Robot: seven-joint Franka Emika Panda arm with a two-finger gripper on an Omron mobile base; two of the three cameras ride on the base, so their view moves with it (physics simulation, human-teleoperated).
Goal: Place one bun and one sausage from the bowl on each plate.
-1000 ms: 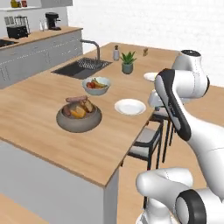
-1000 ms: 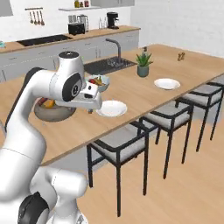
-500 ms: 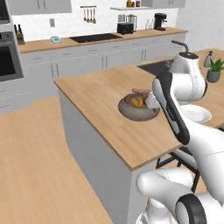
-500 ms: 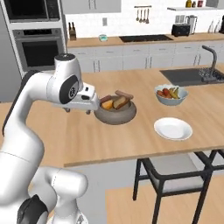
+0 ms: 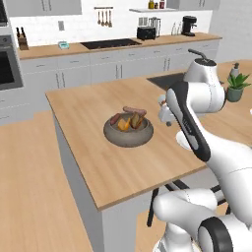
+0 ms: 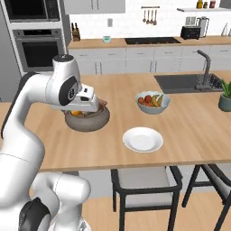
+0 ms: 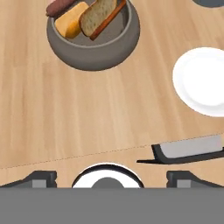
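You have the wooden island surface (image 6: 180,135) spread before you, the largest thing here, with a sink (image 6: 189,82) set into its far end and a dark chair (image 6: 146,180) tucked under its near edge. The white arm (image 6: 40,117) reaches across it, and its gripper (image 7: 111,176) hangs over bare wood with its fingertips (image 7: 41,177) spread wide apart, released and holding nothing. The bowl (image 5: 128,130) sits on the surface toward the end away from the sink; in the right base view the hand partly covers it. Inside you can see a brown bread slice (image 7: 98,15), a yellow-orange bun (image 7: 72,24) just beside it, and a reddish sausage (image 7: 61,6) along the rim, with another sausage (image 5: 134,110) lying across the far side. A white plate (image 6: 143,139) rests near the front edge, well apart from the bowl. Behind it stands a pale fruit bowl (image 6: 153,102) holding fruit, and a small potted plant (image 5: 236,86) stands farther along.
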